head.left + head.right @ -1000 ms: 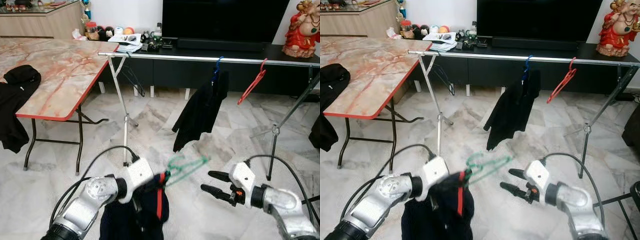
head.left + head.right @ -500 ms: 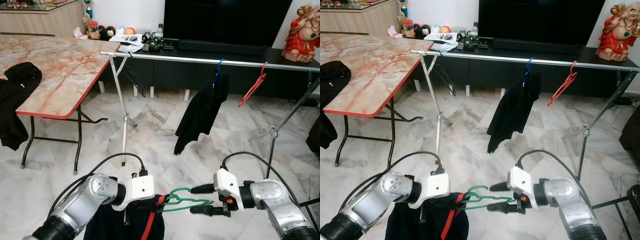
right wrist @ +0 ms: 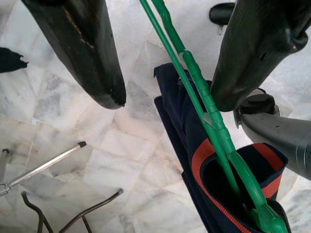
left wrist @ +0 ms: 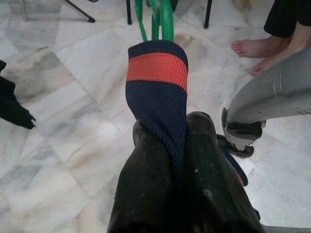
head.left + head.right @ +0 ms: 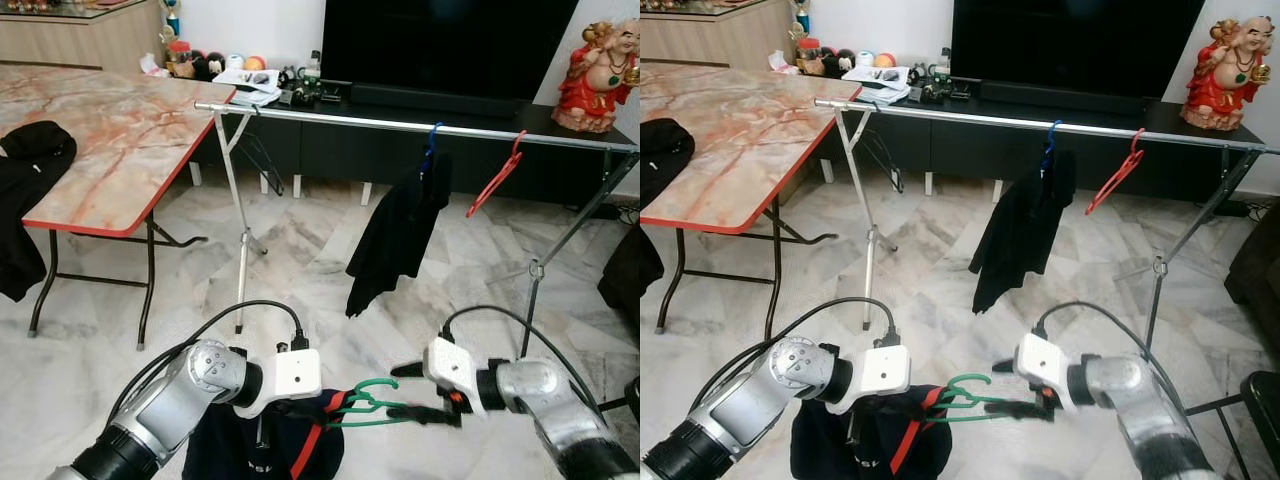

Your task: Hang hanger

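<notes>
left gripper [image 4: 170,160]: jaws pinch navy garment [image 5: 300,455] | green hanger [image 5: 375,405]: low before rail [image 5: 400,125] | right gripper [image 3: 165,63]: jaws spread around hanger, probably not gripping | advice: close firmly before lifting hook toward rail

- A home living room; pale marble floor tiles [image 5: 300,240]
- A large dark television [image 5: 445,45] on a long black media console [image 5: 400,150]
- A marble-patterned folding table [image 5: 100,130]; a metal clothes rail [image 5: 400,124] with a black garment [image 5: 400,235]; a red laughing Buddha figurine [image 5: 597,65]
</notes>
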`<state>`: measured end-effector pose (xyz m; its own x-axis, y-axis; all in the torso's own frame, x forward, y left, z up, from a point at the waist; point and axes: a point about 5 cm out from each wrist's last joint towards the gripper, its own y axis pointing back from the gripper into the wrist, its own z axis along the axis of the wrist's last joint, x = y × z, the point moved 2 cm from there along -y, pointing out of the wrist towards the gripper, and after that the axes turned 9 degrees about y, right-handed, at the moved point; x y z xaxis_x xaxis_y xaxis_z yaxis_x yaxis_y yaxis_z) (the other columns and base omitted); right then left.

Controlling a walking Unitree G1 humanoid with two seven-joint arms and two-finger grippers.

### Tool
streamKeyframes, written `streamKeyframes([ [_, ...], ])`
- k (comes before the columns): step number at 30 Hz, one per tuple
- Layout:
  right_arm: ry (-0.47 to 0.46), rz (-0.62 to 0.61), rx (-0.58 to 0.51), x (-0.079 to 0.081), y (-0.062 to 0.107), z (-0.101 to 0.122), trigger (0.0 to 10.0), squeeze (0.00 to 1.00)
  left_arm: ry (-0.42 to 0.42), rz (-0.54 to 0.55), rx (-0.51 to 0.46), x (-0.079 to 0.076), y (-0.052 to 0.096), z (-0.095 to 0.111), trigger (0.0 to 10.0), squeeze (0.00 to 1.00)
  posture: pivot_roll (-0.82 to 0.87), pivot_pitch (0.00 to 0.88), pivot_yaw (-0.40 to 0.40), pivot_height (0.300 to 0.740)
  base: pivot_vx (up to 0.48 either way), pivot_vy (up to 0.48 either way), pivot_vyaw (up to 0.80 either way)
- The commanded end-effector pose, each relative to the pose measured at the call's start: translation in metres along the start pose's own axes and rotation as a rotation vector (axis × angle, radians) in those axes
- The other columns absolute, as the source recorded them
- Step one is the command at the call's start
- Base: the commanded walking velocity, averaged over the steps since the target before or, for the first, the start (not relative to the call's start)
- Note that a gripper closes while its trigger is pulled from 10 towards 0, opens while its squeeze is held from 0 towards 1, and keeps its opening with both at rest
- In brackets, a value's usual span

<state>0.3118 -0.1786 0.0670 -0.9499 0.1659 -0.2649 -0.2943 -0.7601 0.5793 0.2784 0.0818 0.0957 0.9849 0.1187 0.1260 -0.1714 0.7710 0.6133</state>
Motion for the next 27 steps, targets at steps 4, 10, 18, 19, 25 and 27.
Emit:
streamKeyframes([
  [4,-0.003,0.064,-0.022,0.008,-0.005,-0.001,10.0,0.0,-0.036,-0.053,-0.018,-0.01,-0.002,0.009,10.0,0.0,0.03,0.0,-0.075,0.74,0.0,0.0,0.0],
  [10,-0.016,0.147,-0.023,0.019,-0.011,-0.003,10.0,0.0,-0.041,-0.058,-0.02,-0.01,-0.003,0.011,10.0,0.0,0.03,0.0,-0.069,0.74,0.0,0.0,0.0],
  [18,0.013,0.093,-0.011,0.015,-0.019,-0.003,10.0,0.0,-0.054,-0.08,-0.025,-0.011,-0.003,0.016,10.0,0.0,0.03,0.0,-0.074,0.74,0.0,0.0,0.0],
  [19,0.011,0.091,-0.026,0.015,-0.02,-0.001,10.0,0.0,-0.057,-0.082,-0.027,-0.01,-0.004,0.017,10.0,0.0,0.03,0.0,-0.074,0.74,0.0,0.0,0.0],
  [25,-0.018,0.083,-0.101,0.014,-0.025,0.007,10.0,0.0,-0.066,-0.089,-0.039,-0.01,-0.007,0.022,10.0,0.0,0.04,0.0,-0.079,0.74,0.0,0.0,0.0],
  [27,-0.02,0.109,-0.116,0.016,-0.025,0.008,10.0,0.0,-0.067,-0.09,-0.039,-0.01,-0.007,0.023,10.0,0.0,0.04,0.0,-0.079,0.74,0.0,0.0,0.0],
])
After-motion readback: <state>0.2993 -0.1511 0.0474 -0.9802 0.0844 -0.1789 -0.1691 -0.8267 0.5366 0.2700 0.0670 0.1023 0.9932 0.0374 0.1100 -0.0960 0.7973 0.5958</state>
